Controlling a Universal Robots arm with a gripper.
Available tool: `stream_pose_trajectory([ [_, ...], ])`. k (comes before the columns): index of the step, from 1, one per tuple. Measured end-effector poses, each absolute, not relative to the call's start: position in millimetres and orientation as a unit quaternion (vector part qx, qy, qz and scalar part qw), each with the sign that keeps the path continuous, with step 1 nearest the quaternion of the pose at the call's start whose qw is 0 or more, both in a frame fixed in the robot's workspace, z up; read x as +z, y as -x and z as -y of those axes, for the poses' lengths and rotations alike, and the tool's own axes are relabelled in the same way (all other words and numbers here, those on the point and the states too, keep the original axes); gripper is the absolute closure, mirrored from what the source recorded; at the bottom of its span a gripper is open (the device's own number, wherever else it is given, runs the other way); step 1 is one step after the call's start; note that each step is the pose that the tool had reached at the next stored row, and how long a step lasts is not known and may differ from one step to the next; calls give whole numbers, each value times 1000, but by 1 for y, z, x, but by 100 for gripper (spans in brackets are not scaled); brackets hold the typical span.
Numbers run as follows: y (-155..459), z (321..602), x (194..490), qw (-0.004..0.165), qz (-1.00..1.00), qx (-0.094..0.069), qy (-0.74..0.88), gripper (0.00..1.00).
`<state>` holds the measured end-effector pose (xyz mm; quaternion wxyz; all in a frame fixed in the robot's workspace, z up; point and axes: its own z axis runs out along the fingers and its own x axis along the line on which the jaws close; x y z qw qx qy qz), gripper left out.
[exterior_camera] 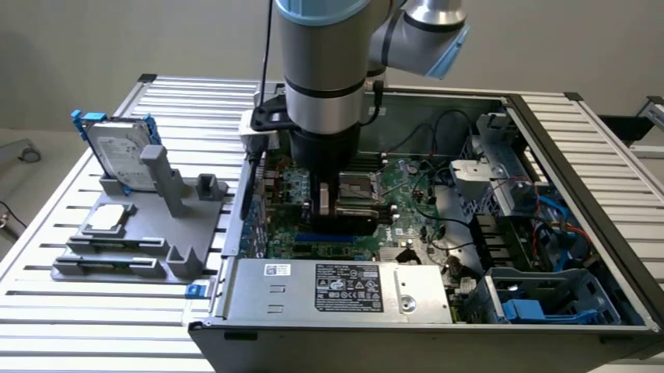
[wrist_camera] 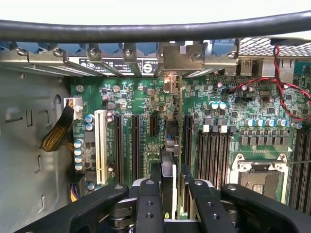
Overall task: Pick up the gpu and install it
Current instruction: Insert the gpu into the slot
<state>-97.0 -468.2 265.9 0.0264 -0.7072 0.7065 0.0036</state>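
The gpu (wrist_camera: 168, 165) appears edge-on in the wrist view as a thin upright card between my two black fingers (wrist_camera: 148, 204). Its silver end bracket (wrist_camera: 170, 85) points at the case's rear slot openings. My gripper (wrist_camera: 171, 194) is shut on the card. It holds the card just above the green motherboard (wrist_camera: 146, 97), in line with the row of long black expansion slots (wrist_camera: 136, 145). Whether the card's edge touches a slot is hidden. In the exterior view the gripper (exterior_camera: 326, 200) reaches straight down into the open computer case (exterior_camera: 581, 155).
A white slot (wrist_camera: 100, 145), memory slots (wrist_camera: 214, 150) and the CPU socket (wrist_camera: 257, 177) flank the card. Red wires (wrist_camera: 284, 92) loop near the rear wall. A silver power supply (exterior_camera: 343, 287) fills the case's near end. A hard drive in a blue frame (exterior_camera: 120, 151) stands on a grey fixture outside.
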Motion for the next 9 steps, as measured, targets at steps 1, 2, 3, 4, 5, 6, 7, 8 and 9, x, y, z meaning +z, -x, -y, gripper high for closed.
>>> stream_pose_trajectory([
  [1,97,468,265,26,-707,4,707,74],
  [2,97,469,265,26,-707,4,707,74],
  [3,97,469,265,26,-707,5,707,74],
  [4,97,469,264,26,-707,5,707,74],
  [5,97,469,264,26,-707,5,707,74],
  [6,97,469,263,25,-707,5,707,74],
  [7,97,469,263,25,-707,6,707,74],
  [8,97,470,262,25,-707,6,707,74],
  [9,97,470,262,25,-707,6,707,74],
])
